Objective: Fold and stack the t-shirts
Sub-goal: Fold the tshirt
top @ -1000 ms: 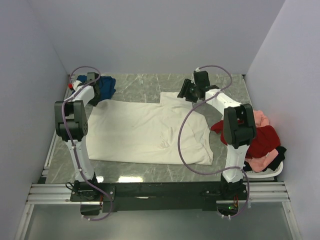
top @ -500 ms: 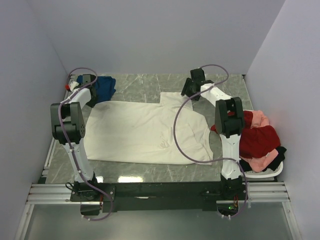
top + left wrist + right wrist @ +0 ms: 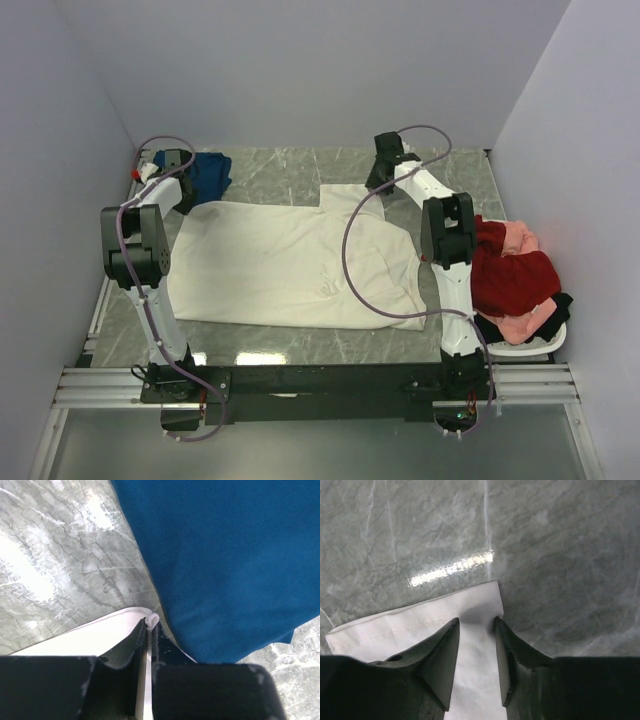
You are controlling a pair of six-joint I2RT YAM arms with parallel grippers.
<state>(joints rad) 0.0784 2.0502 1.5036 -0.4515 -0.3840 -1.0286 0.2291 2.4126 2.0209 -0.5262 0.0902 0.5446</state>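
A cream-white t-shirt [image 3: 290, 262] lies spread flat across the middle of the table. My left gripper [image 3: 186, 192] is at its far left corner, shut on a pinch of the white cloth [image 3: 151, 619]. A dark blue t-shirt [image 3: 208, 172] lies bunched just beyond it and fills the upper right of the left wrist view [image 3: 230, 560]. My right gripper [image 3: 378, 184] is at the shirt's far right sleeve, open, its fingers [image 3: 445, 650] straddling the sleeve's corner [image 3: 477, 605] on the table.
A white basket [image 3: 528, 346] at the right edge holds a heap of red [image 3: 515, 280], pink [image 3: 520, 238] and black [image 3: 555, 303] shirts. Grey walls close in the left, back and right. The marble tabletop [image 3: 290, 175] shows at the back.
The right arm has stretched farther toward the back, its gripper moving down to the sleeve. The left gripper has barely moved.
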